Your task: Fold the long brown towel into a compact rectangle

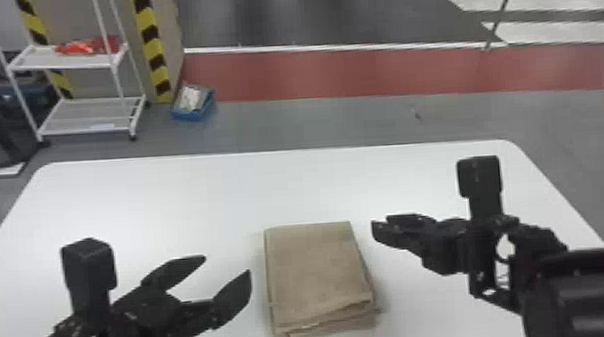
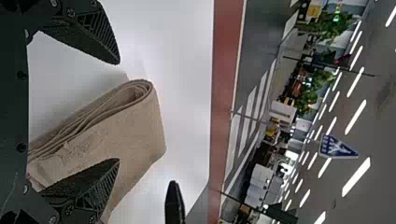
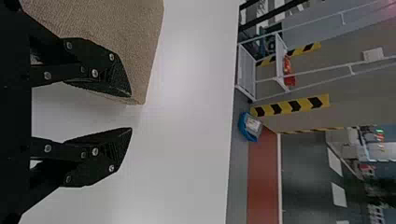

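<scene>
The left claw (image 1: 227, 264) is empty, its fingers spread wide just off the towel's left side. The right claw (image 1: 380, 221) is released too, fingers parted with nothing between them, near the towel's far right corner. The towel (image 1: 317, 269) lies flat between them on the counter (image 1: 167, 198), folded into a stacked, nearly rectangular bundle, and its own weight is enough to keep the layers down without a grip.

In the left wrist view, a rounded fold (image 2: 144, 88) wraps several layers, so that end should hold together well if nudged. The near edge (image 1: 325, 324) is looser: the top layer slants and lower ones poke out beyond it, probably because the turns were not quite lined up.

The folding looks all but finished. Having a claw on each side, both ungripped, suits either a light squaring of the edges or a retreat that leaves the bundle alone. If a touch-up is wanted, it would be best to press or pinch the whole stack; catching only the top layer could drag it askew or open the fold. Backing off calls for clearance, since a fingertip could snag the soft cloth.
</scene>
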You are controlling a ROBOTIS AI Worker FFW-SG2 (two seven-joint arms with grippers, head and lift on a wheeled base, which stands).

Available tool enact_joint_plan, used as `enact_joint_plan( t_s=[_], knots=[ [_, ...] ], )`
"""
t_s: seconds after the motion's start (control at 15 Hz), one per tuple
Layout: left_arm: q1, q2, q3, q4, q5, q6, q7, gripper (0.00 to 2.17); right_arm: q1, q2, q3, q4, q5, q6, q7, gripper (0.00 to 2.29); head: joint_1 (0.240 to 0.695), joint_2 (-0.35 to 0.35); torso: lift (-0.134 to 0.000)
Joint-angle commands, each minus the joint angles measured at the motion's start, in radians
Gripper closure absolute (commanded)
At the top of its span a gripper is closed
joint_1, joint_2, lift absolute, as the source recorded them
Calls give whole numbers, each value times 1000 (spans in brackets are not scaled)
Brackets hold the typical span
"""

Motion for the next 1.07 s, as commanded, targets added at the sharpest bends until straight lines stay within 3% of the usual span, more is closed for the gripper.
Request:
enact_joint_plan(
  t_s=[0.0,0.2,0.33,0.4,0.6,1.0],
  knots=[
    [82,-4,28,-29,34,-203,68,97,169,11,-14,-9,-79,-350,-104,66,695,-106,-124],
    [216,-10,46,19,93,-722,264,90,298,36,18,1,-83,-791,-276,73,695,-83,-124],
    [292,-7,17,62,71,-989,420,93,353,21,53,27,-80,-926,-375,90,695,-19,-124],
    [311,-8,17,69,47,-1032,459,93,359,13,56,42,-83,-926,-392,90,695,5,-124],
    [334,-11,29,68,36,-995,469,93,364,-22,85,59,-86,-917,-467,90,695,39,-124],
    [351,-20,29,48,-10,-854,476,93,373,-59,121,57,-86,-951,-487,90,695,52,-124]
  ],
)
